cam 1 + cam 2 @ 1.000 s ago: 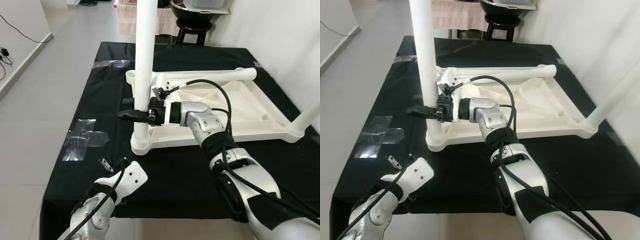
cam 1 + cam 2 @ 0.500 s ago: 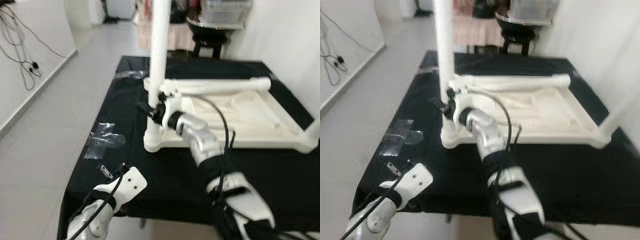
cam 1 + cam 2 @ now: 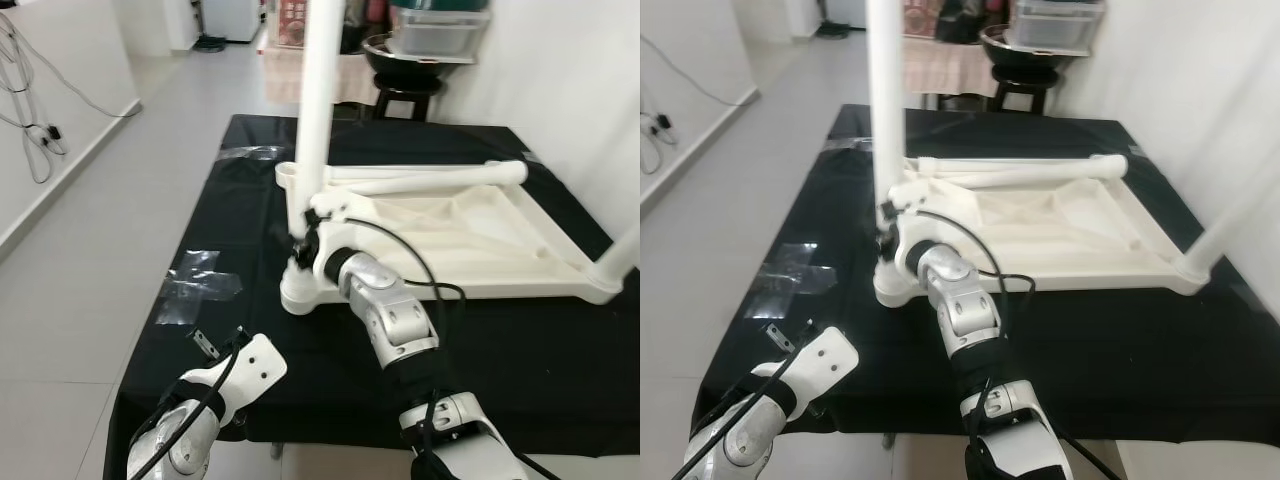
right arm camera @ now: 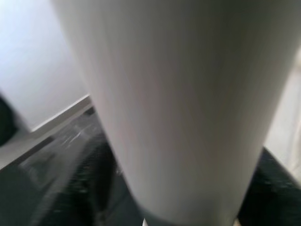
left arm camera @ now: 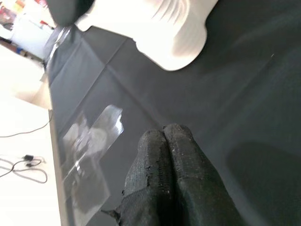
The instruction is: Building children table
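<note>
The white children's table (image 3: 452,290) lies upside down on a black cloth. One white leg (image 3: 318,110) stands upright in the near left corner socket (image 3: 300,293). My right gripper (image 3: 298,240) reaches across to this leg just above the socket, its fingers (image 4: 101,188) set on either side of it. A second leg (image 3: 430,180) lies along the far rim. A third leg (image 3: 620,252) stands at the near right corner. My left gripper (image 5: 164,136) hangs shut and empty over the cloth by the near left edge.
Clear tape patches (image 3: 195,285) shine on the cloth (image 3: 520,360) left of the table. A dark stool (image 3: 400,95) with a basin and a plastic box stands behind. Grey floor runs along the left, with cables (image 3: 35,150) by the wall.
The whole view has shifted and drawn back as my head moved. My right gripper stays on the upright leg near its socket. The left arm has hardly moved.
</note>
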`<state>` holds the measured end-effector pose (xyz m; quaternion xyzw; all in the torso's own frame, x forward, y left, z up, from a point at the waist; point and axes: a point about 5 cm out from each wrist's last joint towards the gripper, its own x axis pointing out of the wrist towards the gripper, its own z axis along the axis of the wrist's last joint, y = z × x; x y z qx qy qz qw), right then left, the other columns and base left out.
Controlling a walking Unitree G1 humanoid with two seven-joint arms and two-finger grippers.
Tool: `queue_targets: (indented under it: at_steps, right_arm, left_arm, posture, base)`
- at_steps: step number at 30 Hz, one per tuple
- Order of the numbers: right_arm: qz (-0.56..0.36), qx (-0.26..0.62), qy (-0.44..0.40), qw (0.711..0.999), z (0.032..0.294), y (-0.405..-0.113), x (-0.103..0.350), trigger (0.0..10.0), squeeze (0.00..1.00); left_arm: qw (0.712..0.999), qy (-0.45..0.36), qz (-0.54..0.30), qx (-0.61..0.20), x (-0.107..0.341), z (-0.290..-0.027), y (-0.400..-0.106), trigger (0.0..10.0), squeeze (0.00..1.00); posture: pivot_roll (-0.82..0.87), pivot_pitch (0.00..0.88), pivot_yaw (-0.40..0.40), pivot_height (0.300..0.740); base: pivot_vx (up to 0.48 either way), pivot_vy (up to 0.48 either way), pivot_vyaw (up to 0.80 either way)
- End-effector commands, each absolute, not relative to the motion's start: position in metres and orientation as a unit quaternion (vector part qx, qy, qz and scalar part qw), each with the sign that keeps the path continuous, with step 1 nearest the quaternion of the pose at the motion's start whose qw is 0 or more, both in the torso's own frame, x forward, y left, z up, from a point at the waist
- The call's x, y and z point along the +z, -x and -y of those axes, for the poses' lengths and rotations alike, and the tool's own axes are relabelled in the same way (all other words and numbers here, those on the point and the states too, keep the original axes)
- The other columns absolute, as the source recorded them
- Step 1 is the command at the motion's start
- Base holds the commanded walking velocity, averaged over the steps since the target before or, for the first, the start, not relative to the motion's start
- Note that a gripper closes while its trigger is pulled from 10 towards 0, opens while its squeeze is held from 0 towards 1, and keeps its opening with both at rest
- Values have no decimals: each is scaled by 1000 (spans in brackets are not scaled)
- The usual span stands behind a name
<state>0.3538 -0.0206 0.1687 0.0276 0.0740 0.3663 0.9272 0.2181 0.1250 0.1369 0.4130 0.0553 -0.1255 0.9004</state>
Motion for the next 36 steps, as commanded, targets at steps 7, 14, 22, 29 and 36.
queue_targets:
  at_steps: [7, 14, 22, 29, 36]
  right_arm:
    - [-1, 601, -3, 799, 8, -352, 202, 10000, 0]
    - [-20, 678, 44, 734, 17, -349, 204, 10000, 0]
    - [-68, 694, 71, 713, 14, -353, 192, 10000, 0]
    - [-102, 637, 124, 754, 19, -362, 176, 10000, 0]
    - [-106, 644, 101, 750, 35, -361, 170, 0, 0]
  left_arm:
    - [899, -414, -58, -130, 135, -127, -218, 10000, 0]
    - [899, -413, -58, -131, 135, -126, -217, 10000, 0]
    - [900, -412, -58, -131, 136, -125, -216, 10000, 0]
    - [900, -411, -57, -130, 136, -125, -216, 10000, 0]
    - [900, -411, -57, -130, 136, -125, -216, 10000, 0]
  posture:
    - [151, 107, -71, 740]
    - [165, 108, -80, 740]
    - [171, 111, -77, 740]
    - [174, 116, -77, 740]
    - [167, 109, -73, 740]
  base:
    - [0, 0, 0]
    - [0, 0, 0]
    - [0, 0, 0]
    - [0, 0, 0]
    - [0, 0, 0]
